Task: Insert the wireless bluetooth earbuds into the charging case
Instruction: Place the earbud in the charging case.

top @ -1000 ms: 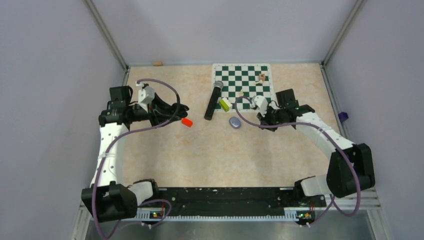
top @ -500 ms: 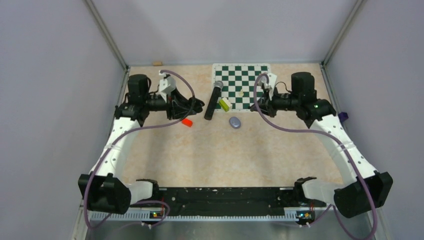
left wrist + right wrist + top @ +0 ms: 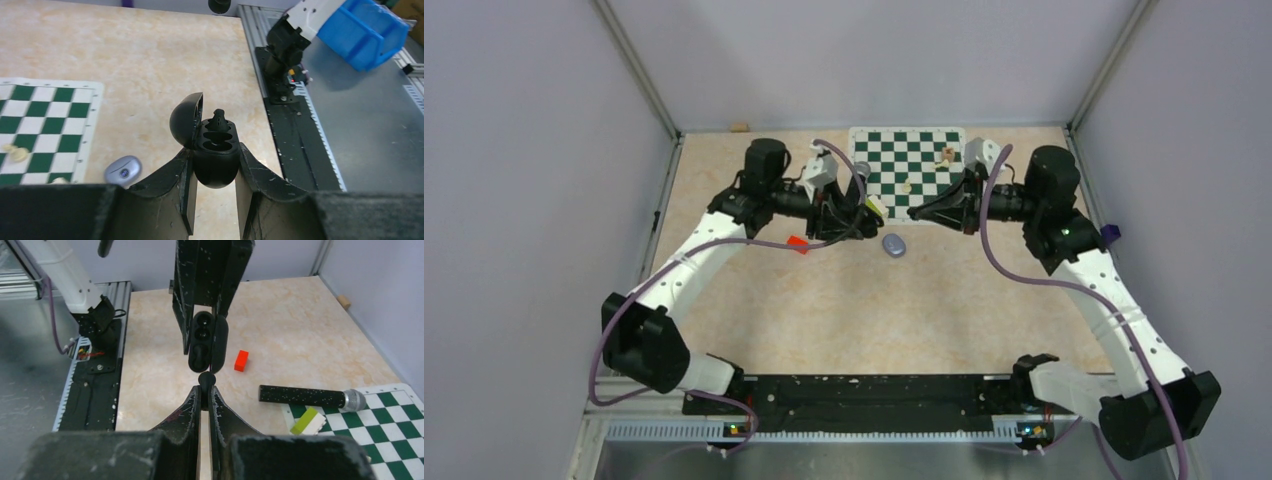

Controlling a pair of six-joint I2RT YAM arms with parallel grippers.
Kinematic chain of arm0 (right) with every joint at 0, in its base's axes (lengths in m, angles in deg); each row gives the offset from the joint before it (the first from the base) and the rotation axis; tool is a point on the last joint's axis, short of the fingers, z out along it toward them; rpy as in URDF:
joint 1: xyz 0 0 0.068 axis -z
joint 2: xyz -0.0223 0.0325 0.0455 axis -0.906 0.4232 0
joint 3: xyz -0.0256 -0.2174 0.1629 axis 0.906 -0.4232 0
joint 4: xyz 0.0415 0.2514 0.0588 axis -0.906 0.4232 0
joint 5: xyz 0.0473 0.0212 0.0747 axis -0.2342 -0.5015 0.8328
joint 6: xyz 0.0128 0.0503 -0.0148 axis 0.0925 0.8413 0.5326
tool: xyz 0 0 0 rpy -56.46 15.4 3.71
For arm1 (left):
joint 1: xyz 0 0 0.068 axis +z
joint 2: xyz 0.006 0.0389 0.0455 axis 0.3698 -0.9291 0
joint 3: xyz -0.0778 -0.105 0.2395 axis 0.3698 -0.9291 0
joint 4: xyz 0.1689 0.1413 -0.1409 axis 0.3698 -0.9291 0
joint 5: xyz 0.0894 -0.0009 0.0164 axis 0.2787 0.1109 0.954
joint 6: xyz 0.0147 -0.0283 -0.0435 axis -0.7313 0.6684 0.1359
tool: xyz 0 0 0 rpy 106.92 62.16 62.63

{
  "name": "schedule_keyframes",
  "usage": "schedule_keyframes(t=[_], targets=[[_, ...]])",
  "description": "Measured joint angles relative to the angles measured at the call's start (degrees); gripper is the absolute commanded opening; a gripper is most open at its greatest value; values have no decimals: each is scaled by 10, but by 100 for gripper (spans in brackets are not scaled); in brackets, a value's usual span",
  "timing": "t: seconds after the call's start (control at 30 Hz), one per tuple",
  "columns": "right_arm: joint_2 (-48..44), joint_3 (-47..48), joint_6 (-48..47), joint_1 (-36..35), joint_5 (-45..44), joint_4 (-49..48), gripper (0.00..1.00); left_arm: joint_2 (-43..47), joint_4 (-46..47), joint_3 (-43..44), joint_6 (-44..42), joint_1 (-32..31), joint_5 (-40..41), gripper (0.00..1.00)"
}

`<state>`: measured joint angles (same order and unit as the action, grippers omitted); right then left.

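Observation:
My left gripper (image 3: 861,205) (image 3: 215,155) is shut on the black charging case (image 3: 216,160), held above the table with its lid (image 3: 186,120) open. A black knob (image 3: 219,117) pokes up at the case's far end; I cannot tell if it sits in a cavity. My right gripper (image 3: 917,212) (image 3: 205,387) is shut on a glossy black earbud (image 3: 206,379). It faces the case (image 3: 205,342), a short gap away in the top view. A pale purple oval piece (image 3: 894,244) (image 3: 123,170) lies on the table below them.
A black microphone (image 3: 305,396) lies left of the chessboard (image 3: 914,160), partly under my left gripper. A yellow-green and white block (image 3: 308,421) sits by its handle. A red block (image 3: 797,243) (image 3: 241,360) lies left of the purple piece. Pale chess pieces (image 3: 946,153) stand on the board.
Both arms have swung in from the sides toward the middle. The grippers now face each other near the microphone. The things on the table have not moved.

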<state>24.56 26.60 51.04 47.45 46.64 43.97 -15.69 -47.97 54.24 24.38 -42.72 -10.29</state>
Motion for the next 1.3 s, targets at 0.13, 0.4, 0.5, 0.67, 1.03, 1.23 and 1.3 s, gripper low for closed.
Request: schedule_keyframes(t=[0.13, 0.4, 0.5, 0.67, 1.03, 1.23, 1.3], targets=[[-31, -53, 20, 0, 29, -38, 1, -5, 19, -31, 15, -37, -1, 0], [-53, -108, 70, -1, 53, -130, 2, -5, 45, -57, 15, -55, 1, 0], [-51, -118, 85, -5, 60, -155, 1, -9, 46, -59, 14, -69, 4, 0], [-46, -131, 94, -20, 67, -186, 1, -24, 45, -58, 10, -82, 9, 0], [-27, -142, 95, -50, 75, -203, 1, -41, 28, -58, -6, -98, 23, 0], [-13, -142, 89, -58, 74, -203, 1, -41, 26, -58, -10, -99, 25, 0], [-10, -142, 87, -61, 73, -201, 1, -41, 26, -58, -10, -100, 25, 0]])
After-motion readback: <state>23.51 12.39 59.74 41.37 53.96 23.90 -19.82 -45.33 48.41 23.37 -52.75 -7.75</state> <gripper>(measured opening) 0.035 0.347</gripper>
